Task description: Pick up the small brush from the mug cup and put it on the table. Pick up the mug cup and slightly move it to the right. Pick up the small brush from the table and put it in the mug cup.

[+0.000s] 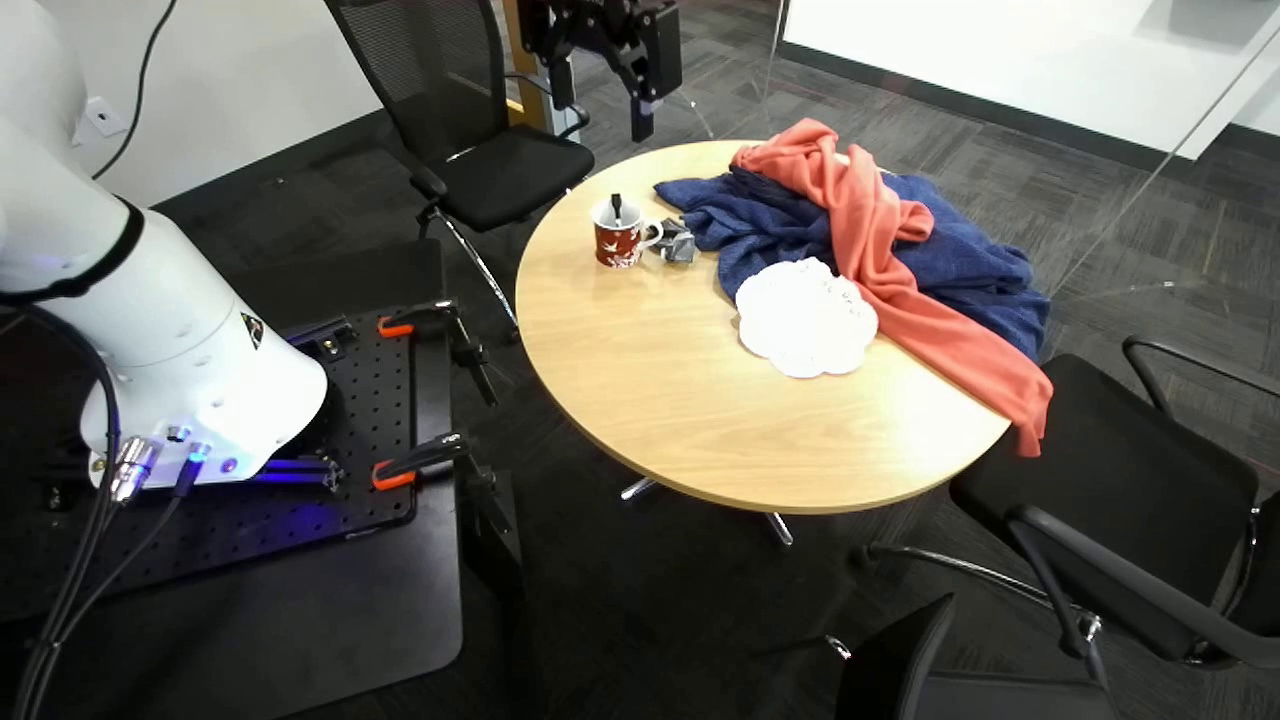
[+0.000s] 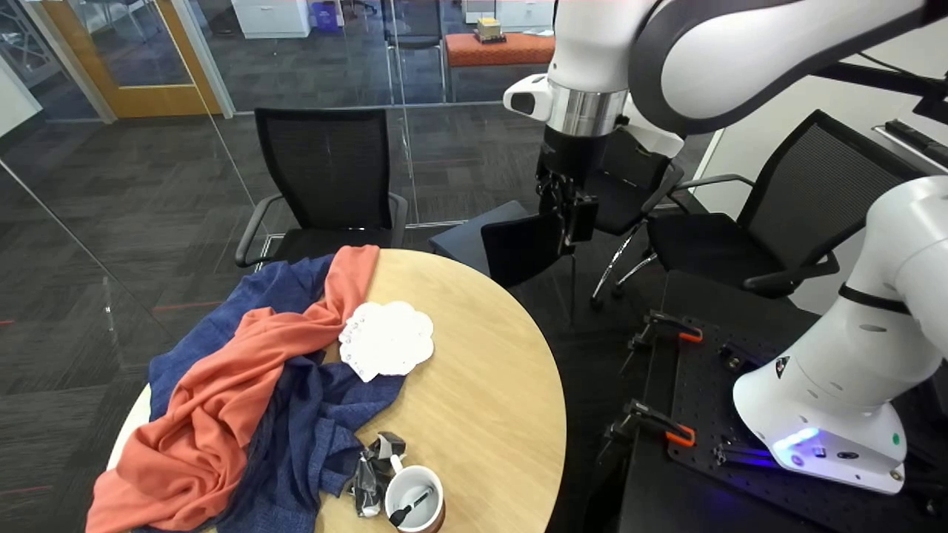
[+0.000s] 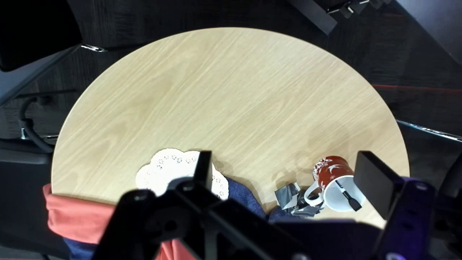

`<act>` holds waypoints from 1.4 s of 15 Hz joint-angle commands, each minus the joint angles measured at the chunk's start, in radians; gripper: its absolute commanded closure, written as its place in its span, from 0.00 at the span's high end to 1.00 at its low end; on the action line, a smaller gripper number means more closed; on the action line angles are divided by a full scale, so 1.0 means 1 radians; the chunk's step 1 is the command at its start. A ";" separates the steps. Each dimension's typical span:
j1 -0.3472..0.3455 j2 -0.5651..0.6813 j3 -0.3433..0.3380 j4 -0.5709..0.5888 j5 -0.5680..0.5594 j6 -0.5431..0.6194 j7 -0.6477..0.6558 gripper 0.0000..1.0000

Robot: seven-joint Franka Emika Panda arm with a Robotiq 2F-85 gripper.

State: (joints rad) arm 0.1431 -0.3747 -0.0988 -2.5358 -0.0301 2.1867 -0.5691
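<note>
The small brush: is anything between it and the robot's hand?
Nothing visible stands between the hand and the small brush; the mug cup is open-topped. The crumpled dark thing lies beside the mug cup.

All three views look down, sharing the table and mug cup.

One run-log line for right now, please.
jaws: wide open, empty | brush: leaning in mug | mug: upright on table, beside crumpled wrapping | brush pickup: not yet done
</note>
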 commanded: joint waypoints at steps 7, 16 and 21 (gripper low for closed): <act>-0.015 0.001 0.012 0.001 0.005 -0.002 -0.004 1.00; 0.063 0.122 0.107 -0.017 0.009 0.195 -0.101 1.00; 0.131 0.230 0.165 -0.035 0.072 0.369 -0.210 1.00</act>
State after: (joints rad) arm 0.2446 -0.2009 0.0442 -2.5631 -0.0068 2.4634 -0.7003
